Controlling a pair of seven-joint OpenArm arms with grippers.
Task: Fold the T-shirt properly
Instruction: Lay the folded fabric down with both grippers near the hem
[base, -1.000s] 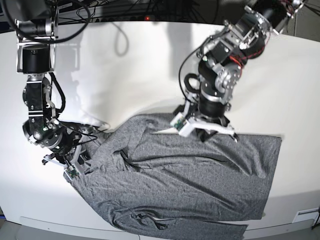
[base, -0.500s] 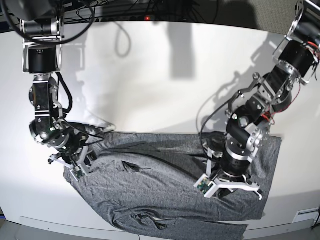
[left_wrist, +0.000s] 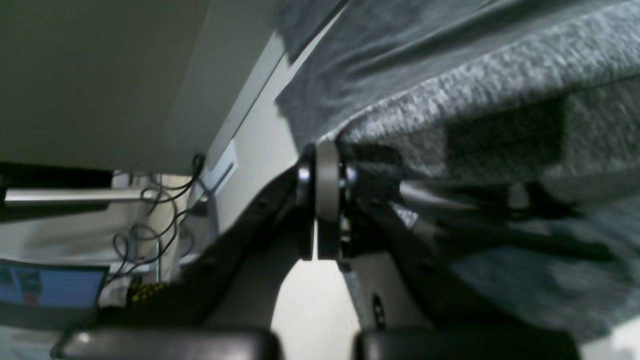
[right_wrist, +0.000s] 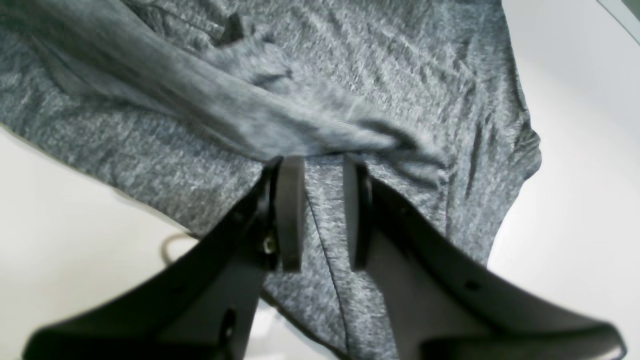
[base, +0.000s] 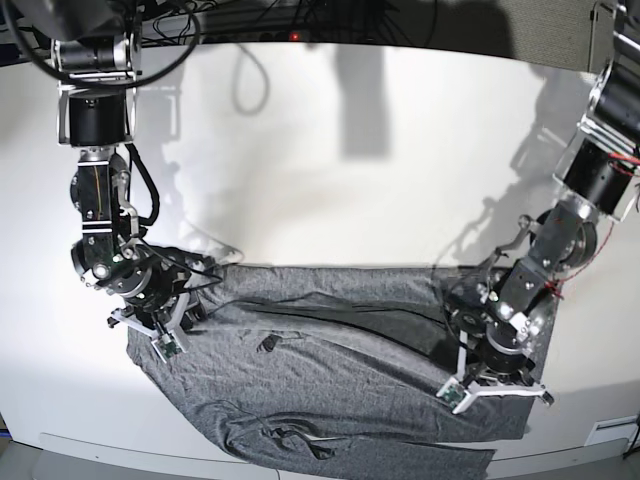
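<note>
The heather-grey T-shirt (base: 330, 370) lies spread along the front of the white table (base: 350, 170), its back edge now a straight fold line. My left gripper (base: 495, 390) is low over the shirt's right front part. In the left wrist view this gripper (left_wrist: 324, 155) is shut, with a fold of the T-shirt (left_wrist: 475, 100) pinched at its tips. My right gripper (base: 160, 330) sits at the shirt's left edge. In the right wrist view its jaws (right_wrist: 322, 170) stand a little apart above the T-shirt (right_wrist: 375, 65).
A cable's looped shadow falls on the table at the back. A sleeve (base: 400, 462) hangs over the table's front edge. Bare white tabletop stretches behind the shirt. Both arm bases stand at the back corners.
My left gripper has swept from the back middle of the shirt to its right front, pulling the cloth's upper part over. The right gripper has shifted slightly right at the left edge.
</note>
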